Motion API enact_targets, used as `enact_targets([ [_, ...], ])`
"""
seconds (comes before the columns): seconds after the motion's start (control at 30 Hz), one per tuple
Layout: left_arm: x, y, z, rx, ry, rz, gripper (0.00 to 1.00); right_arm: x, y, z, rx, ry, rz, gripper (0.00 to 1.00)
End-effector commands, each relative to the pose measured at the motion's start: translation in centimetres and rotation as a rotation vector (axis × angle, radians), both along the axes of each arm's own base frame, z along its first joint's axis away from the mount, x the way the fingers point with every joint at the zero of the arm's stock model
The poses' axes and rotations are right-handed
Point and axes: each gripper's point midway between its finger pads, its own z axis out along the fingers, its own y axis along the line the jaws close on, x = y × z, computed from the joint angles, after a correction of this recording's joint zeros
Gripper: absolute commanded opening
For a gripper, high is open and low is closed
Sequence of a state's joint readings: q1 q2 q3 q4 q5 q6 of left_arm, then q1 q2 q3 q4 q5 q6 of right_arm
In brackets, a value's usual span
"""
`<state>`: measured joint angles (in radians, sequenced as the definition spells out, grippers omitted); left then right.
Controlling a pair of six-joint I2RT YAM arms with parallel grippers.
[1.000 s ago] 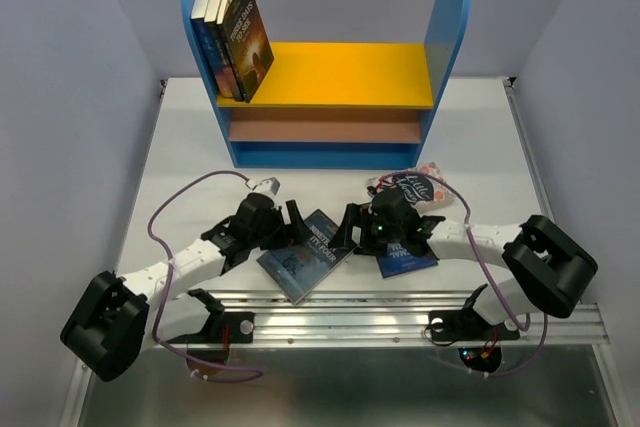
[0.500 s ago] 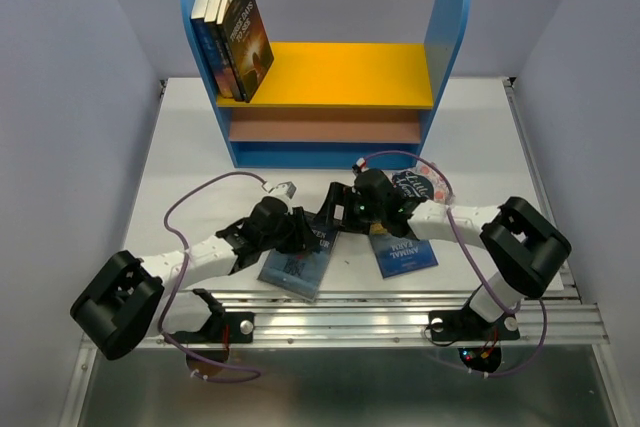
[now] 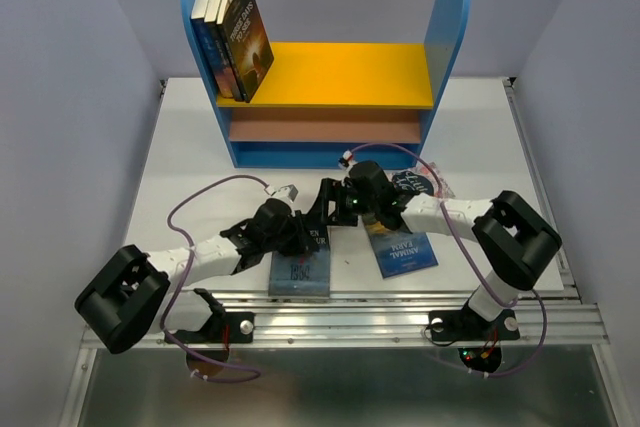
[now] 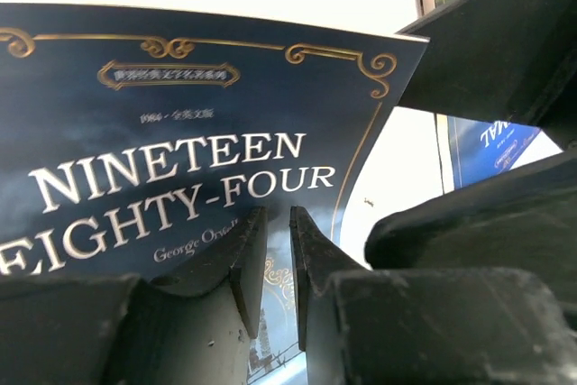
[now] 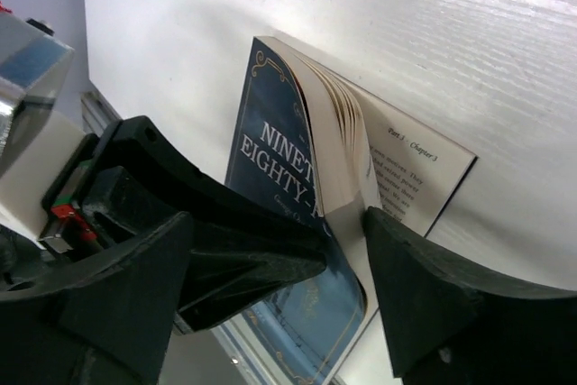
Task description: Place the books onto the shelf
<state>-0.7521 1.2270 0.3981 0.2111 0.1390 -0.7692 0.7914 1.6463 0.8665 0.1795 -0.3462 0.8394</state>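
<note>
A dark blue book titled Nineteen Eighty-Four [image 3: 300, 272] lies near the table's front edge, its far end tipped up. My left gripper [image 3: 305, 234] is nearly shut, its tips against the cover [image 4: 180, 132] and only a slim gap at the jaws [image 4: 278, 214]. My right gripper [image 3: 330, 209] stands open. It straddles the fanned page block [image 5: 347, 160] and the left fingertips [image 5: 270, 250]. The last page lies flat on the table. The shelf [image 3: 350, 72] stands at the back with three books [image 3: 230, 32] leaning at the left of its yellow board.
A blue paperback [image 3: 405, 252] lies flat right of the held book and shows in the left wrist view [image 4: 491, 137]. Another book [image 3: 418, 182] lies partly under the right forearm. Purple cables loop over both arms. A metal rail [image 3: 400, 312] runs along the table's near edge.
The left jaws closed from wide to nearly shut. The blue book turned from diagonal to square with the table's front edge. The right gripper moved left onto the book and narrowed slightly.
</note>
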Motion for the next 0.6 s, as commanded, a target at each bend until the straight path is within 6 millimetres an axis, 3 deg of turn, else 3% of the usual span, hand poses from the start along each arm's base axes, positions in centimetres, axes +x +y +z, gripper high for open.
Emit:
enact_targets([
  [0.0, -2.0, 1.7, -3.2, 0.1, 0.089, -0.007, 0.28, -1.1, 1.8, 0.6, 0.056, -0.044, 0.146, 0.75],
  [0.2, -2.1, 1.9, -3.9, 0.12, 0.103, -0.008, 0.24, 0.2, 1.3, -1.6, -0.001, -0.224, 0.194, 0.44],
  [0.23, -2.1, 2.0, -4.0, 0.124, 0.102, -0.005, 0.24, 0.1, 1.4, -1.8, 0.001, -0.234, 0.208, 0.27],
  [0.3, -2.0, 2.1, -3.8, 0.124, 0.097, -0.002, 0.24, -0.1, 1.9, -1.2, 0.043, -0.264, 0.24, 0.03],
  [0.37, -1.7, 2.0, -3.2, 0.113, 0.076, 0.002, 0.24, -0.6, 2.2, -0.5, 0.095, -0.292, 0.269, 0.01],
  [0.47, -1.0, 1.5, -0.9, 0.077, 0.021, 0.006, 0.35, -0.1, 1.9, 1.0, 0.11, -0.365, 0.244, 0.01],
  [0.5, -0.7, 1.5, -0.1, 0.072, 0.002, 0.01, 0.49, 0.0, 1.4, 1.0, 0.096, -0.384, 0.228, 0.01],
  [0.57, 0.1, 1.3, 3.1, 0.024, -0.072, 0.026, 0.65, 0.9, 0.7, 3.0, 0.086, -0.481, 0.178, 0.01],
])
